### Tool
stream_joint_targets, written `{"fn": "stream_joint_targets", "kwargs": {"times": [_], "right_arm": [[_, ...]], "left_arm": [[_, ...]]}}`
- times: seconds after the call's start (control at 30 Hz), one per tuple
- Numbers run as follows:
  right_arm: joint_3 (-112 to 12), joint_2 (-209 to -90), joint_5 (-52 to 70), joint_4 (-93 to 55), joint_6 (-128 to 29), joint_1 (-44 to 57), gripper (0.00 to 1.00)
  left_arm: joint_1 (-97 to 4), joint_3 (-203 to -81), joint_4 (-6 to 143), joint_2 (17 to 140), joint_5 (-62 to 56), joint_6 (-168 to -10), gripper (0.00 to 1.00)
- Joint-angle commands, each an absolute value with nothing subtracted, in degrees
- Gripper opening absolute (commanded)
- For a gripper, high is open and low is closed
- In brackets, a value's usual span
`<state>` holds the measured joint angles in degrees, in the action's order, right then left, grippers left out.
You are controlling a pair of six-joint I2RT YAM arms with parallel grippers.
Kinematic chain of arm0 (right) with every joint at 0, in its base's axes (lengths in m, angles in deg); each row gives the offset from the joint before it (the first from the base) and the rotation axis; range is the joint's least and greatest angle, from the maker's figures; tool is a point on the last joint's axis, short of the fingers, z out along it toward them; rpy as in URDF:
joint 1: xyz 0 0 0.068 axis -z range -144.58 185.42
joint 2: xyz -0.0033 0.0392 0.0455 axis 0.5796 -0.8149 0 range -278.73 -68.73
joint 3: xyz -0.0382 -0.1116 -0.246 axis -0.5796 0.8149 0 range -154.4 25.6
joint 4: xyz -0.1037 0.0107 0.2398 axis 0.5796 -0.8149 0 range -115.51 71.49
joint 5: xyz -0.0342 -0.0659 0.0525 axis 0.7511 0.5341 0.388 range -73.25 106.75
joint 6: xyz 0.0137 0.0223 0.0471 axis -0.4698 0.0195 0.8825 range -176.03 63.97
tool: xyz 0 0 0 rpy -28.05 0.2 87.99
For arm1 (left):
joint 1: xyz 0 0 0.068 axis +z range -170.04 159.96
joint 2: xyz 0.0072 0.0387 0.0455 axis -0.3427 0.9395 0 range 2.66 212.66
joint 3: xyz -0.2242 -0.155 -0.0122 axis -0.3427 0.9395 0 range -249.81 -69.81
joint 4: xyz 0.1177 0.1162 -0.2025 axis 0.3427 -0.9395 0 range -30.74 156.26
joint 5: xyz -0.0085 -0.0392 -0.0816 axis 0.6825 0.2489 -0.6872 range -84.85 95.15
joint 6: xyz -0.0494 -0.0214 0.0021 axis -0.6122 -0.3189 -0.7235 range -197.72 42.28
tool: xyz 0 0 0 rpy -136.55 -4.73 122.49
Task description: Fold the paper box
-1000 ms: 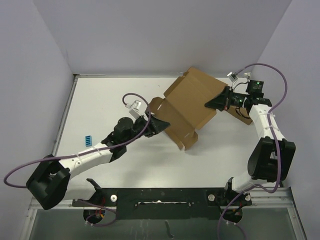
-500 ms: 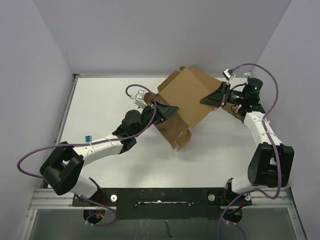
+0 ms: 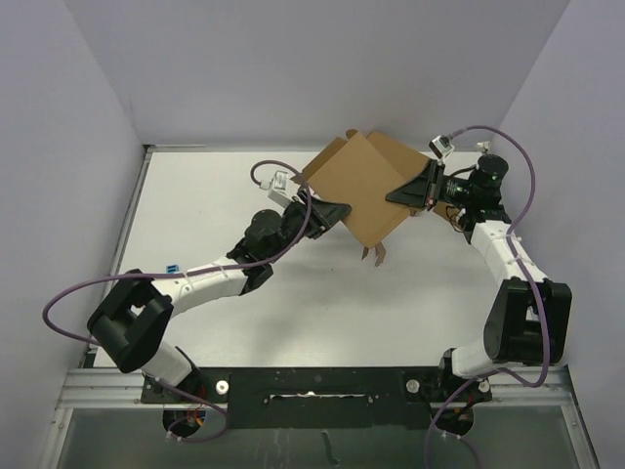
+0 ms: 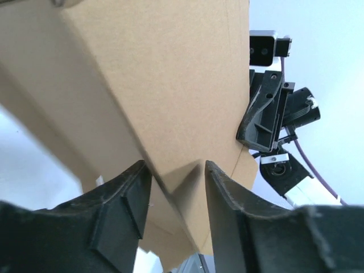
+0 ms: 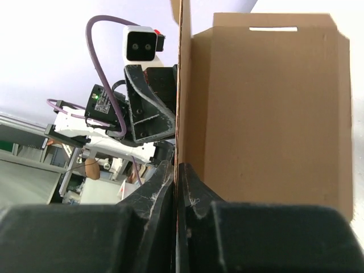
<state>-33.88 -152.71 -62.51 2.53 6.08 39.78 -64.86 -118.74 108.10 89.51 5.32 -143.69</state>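
The paper box (image 3: pixel 361 186) is a brown cardboard mailer, held tilted up off the table between both arms. My left gripper (image 3: pixel 340 209) is at its left lower edge. In the left wrist view its jaws (image 4: pixel 175 165) stand apart and straddle a folded corner of the box (image 4: pixel 159 85). My right gripper (image 3: pixel 405 191) is shut on the thin edge of a box panel, seen edge-on in the right wrist view (image 5: pixel 176 165). A flap with a slot (image 5: pixel 273 28) shows beside it. Small tabs hang at the box's lower corner (image 3: pixel 374 256).
A small blue object (image 3: pixel 173 266) lies on the white table at the left. A brown flap of the same box is partly hidden under the right arm. Purple walls stand close on three sides.
The box has been lifted and tilted steeper, moving toward the back. My left gripper moved up and right with its left edge. My right gripper moved slightly left, still holding the panel.
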Motion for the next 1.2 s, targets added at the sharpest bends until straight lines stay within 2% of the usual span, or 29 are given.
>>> {"fn": "stream_joint_targets", "kwargs": {"times": [0.0, 0.17, 0.2, 0.23, 0.47, 0.5, 0.57, 0.6, 0.67, 0.73, 1.1, 1.17], "right_arm": [[-33.51, -152.88, -63.23, 3.59, 6.29, 38.32, 0.00], [-33.47, -153.19, -62.97, 1.02, 3.69, 38.41, 0.00], [-33.46, -153.29, -62.97, 0.67, 3.17, 38.48, 0.00], [-33.46, -153.27, -62.89, 0.31, 2.94, 38.52, 0.00], [-33.37, -153.25, -62.70, -0.10, 2.04, 38.79, 0.00], [-33.37, -153.13, -62.70, -0.09, 1.94, 38.88, 0.00], [-33.37, -153.05, -62.78, -0.08, 1.74, 39.14, 0.00], [-33.25, -152.98, -62.83, -0.05, 1.67, 39.19, 0.00], [-33.20, -152.87, -62.88, -0.13, 1.51, 39.15, 0.00], [-33.11, -152.70, -62.88, -0.39, 1.14, 39.20, 0.00], [-33.46, -153.47, -62.97, -0.58, 0.76, 38.79, 0.00], [-33.46, -153.50, -62.97, -0.62, 0.75, 38.67, 0.00]], "left_arm": [[-65.13, -122.45, 114.85, 90.97, 4.00, -144.78, 0.36], [-65.13, -122.08, 115.12, 90.49, 3.92, -145.26, 0.10], [-65.13, -121.91, 115.12, 90.19, 3.94, -145.30, 0.02], [-65.13, -121.78, 115.06, 90.03, 3.99, -145.30, 0.00], [-65.06, -121.18, 115.43, 89.99, 3.86, -146.11, 0.00], [-64.98, -121.12, 115.47, 90.00, 3.57, -146.39, 0.03], [-64.48, -120.48, 115.39, 89.76, 3.27, -147.10, 0.21], [-64.10, -120.16, 115.19, 89.51, 3.08, -147.53, 0.27], [-62.78, -119.42, 115.00, 88.65, 2.82, -147.99, 0.35], [-61.16, -118.79, 114.34, 87.77, 2.21, -148.54, 0.38], [-55.04, -119.88, 110.03, 86.48, -1.75, -149.96, 0.39], [-54.85, -120.42, 109.41, 86.70, -2.11, -149.84, 0.31]]}}
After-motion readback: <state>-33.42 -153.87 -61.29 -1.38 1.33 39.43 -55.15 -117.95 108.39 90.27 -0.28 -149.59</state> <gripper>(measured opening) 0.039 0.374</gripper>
